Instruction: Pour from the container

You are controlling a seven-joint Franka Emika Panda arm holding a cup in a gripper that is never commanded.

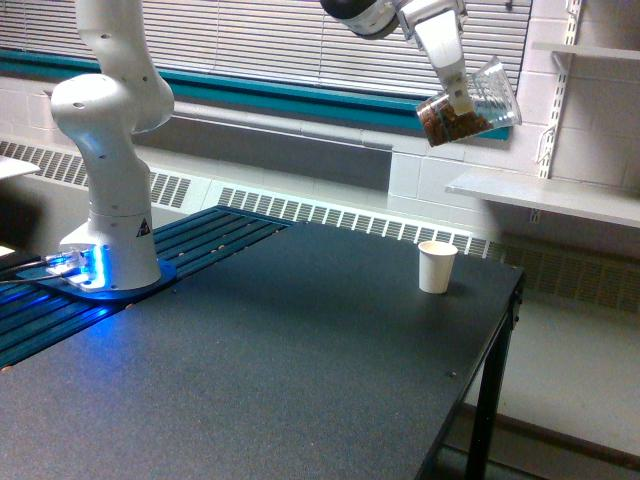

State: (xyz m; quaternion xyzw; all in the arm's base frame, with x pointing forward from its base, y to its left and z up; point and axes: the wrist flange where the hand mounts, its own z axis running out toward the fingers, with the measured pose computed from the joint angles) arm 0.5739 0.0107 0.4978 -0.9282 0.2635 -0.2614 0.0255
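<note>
The gripper (458, 92) is clamping the container (470, 102) by its wall, high above the table (300, 350) near the window blinds (300, 45); the clear cup is lying tipped on its side, its mouth pointing toward the exterior view's right and its brown nut-like bits (450, 124) resting against the lower wall; nothing is spilling out yet. The white paper cup (437, 267) is standing upright on the table, well below the container. Judging by this, the pour is only beginning; the next move is calling for lowering and steeper tilting, with the mouth lined up over the white cup.
</note>
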